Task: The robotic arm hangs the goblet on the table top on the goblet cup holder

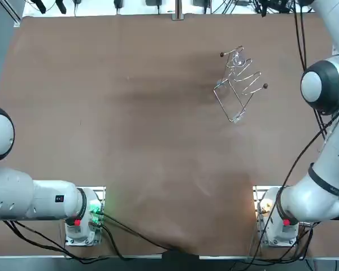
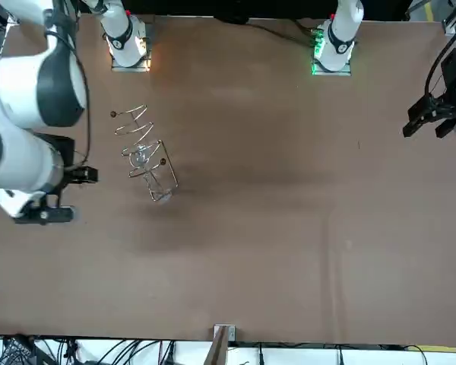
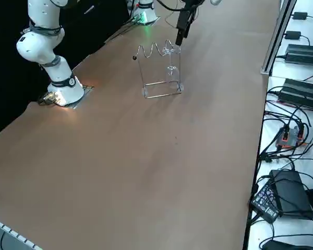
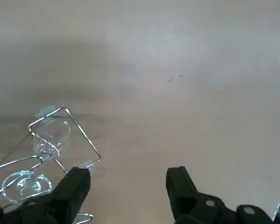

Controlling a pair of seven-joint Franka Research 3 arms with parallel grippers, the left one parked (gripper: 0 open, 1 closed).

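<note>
A clear goblet hangs upside down from the wavy top wire of the wire goblet holder, at the end away from the robot. From overhead, the holder stands on the right part of the table with the goblet in it. My right gripper is open and holds nothing. It hovers well above the table, apart from the holder and goblet. In the front view the gripper sits off to the holder's outer side, near the picture's left edge.
The brown table is bare around the holder. The arms' base plates sit at the near edge. Cables and electronics boxes lie beyond the far table edge in the right side view.
</note>
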